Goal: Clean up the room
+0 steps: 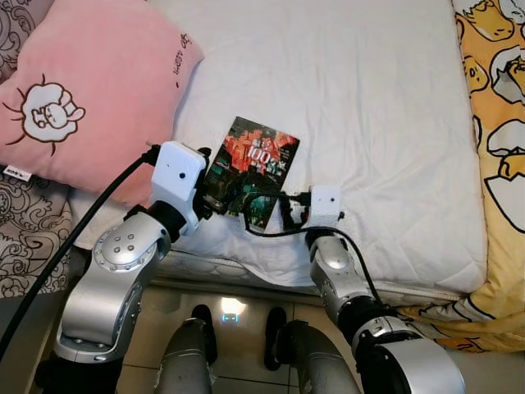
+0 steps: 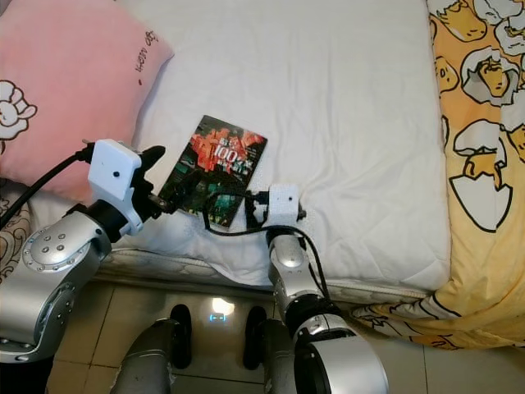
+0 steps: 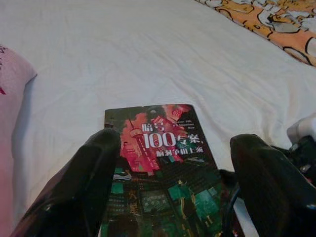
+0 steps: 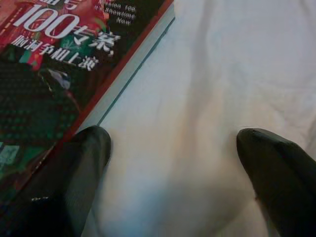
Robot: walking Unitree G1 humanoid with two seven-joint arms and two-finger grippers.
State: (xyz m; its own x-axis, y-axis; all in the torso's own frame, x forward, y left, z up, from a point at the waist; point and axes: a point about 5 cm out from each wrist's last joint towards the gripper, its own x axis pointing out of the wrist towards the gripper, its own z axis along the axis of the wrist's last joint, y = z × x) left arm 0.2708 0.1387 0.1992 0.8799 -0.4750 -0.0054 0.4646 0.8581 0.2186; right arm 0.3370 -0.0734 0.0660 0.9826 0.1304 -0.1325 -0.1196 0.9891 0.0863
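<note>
Both grippers sit low at the near edge of the bed (image 1: 385, 123), jaws released on each. Left gripper (image 3: 173, 197) straddles the near end of the book (image 1: 256, 168), one finger on the cover side, the other off toward the right arm; right gripper (image 4: 173, 163) is just beside the book's long edge, one finger (image 4: 74, 168) touching or nearly touching its corner, the other over bare sheet. Likely step: pick the book up off the bed. To do it well, the left should slide one finger under the near edge, pressing into the soft mattress to get beneath, then close across the thickness; the right can brace the far side so the book does not skate away on the sheet. Grip near the spine if possible, so the pages do not fan. Book: thin paperback, lying flat and skewed, cover up, near the bed's front edge, just beside the pink pillow (image 1: 90, 90). Cover dark, red and green city scene, large white "100" with smaller characters. Glossy, probably slippery.
</note>
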